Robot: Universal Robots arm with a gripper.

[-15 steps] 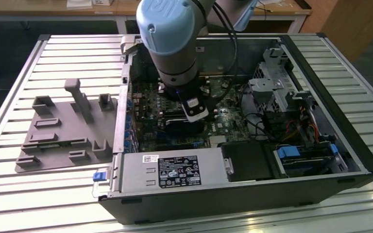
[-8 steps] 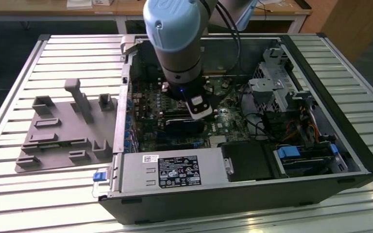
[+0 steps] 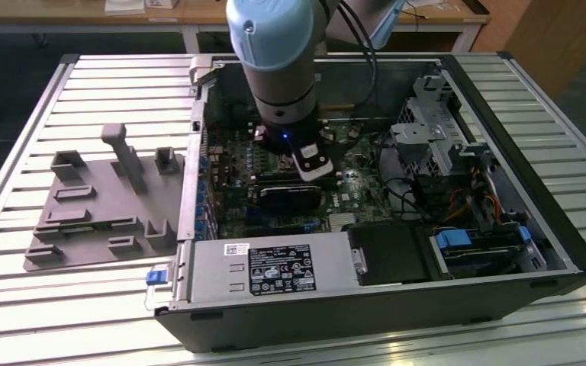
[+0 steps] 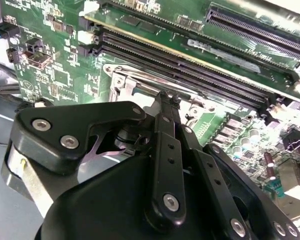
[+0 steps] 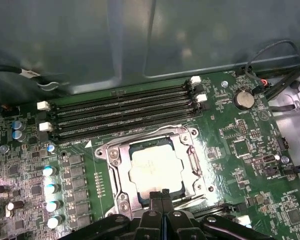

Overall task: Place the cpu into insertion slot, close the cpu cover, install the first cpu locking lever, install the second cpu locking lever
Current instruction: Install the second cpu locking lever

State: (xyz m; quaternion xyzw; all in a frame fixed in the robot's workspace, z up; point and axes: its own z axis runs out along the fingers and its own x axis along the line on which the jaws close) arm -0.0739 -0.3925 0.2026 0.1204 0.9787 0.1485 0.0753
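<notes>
Scanning from the exterior view's left: there's a grey moulded tray [image 3: 100, 206] sitting on the slatted table [image 3: 28, 305], then the open PC case [image 3: 375, 305] with the arm [image 3: 278, 69] reaching straight down into the middle of the motherboard [image 3: 359, 191].

In the first wrist view the cpu [image 5: 154, 170] is already sitting in the insertion slot [image 5: 115, 150], silver top showing, so I'd call step one done. The cpu cover [image 5: 192, 162] looks like it's lying down flat around the chip, framing it, so probably closed too. The locking levers I honestly can't make out, so whether either is latched is anyone's guess; I'd say those are still left.

The gripper [image 5: 161, 192] is right at the near edge of the socket, fingertips pressed together with no gap, and as far as I can see nothing pinched between them. The second wrist view shows the same closed fingers [image 4: 166, 107] down at the socket frame.
</notes>
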